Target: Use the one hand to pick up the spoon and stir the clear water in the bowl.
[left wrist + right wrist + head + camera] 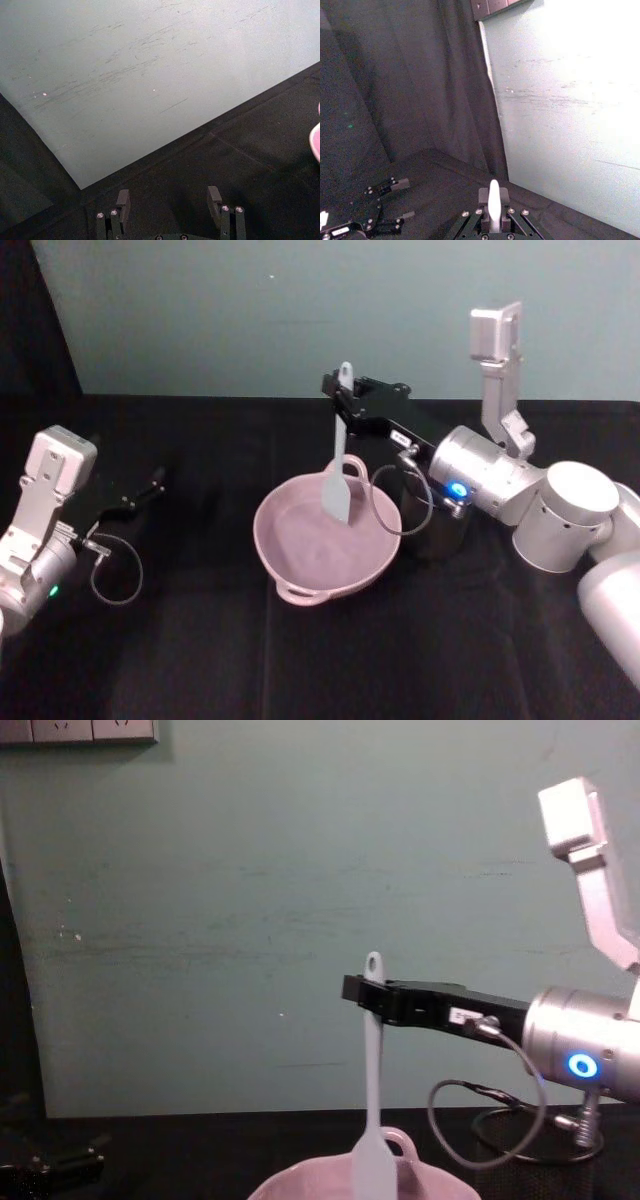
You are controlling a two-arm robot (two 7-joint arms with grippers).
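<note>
My right gripper [345, 398] hangs over the far side of the pink bowl [290, 567] and is shut on the handle of the white spoon [339, 475]. The spoon hangs upright, its flat head down inside the bowl near the far rim. From the chest view the spoon [372, 1105] drops from the right gripper [368, 993] into the bowl [300, 1184]. The right wrist view has the spoon handle [493, 200] sticking up between the shut fingers. The clear water is hard to make out against the pink glaze. My left gripper [148, 486] rests open at the left, away from the bowl.
A dark mesh cup [432, 523] stands just right of the bowl, under my right wrist. Black cloth [200, 660] covers the table, and a pale green wall [250, 310] runs behind it. A cable loop [115, 575] hangs from my left wrist.
</note>
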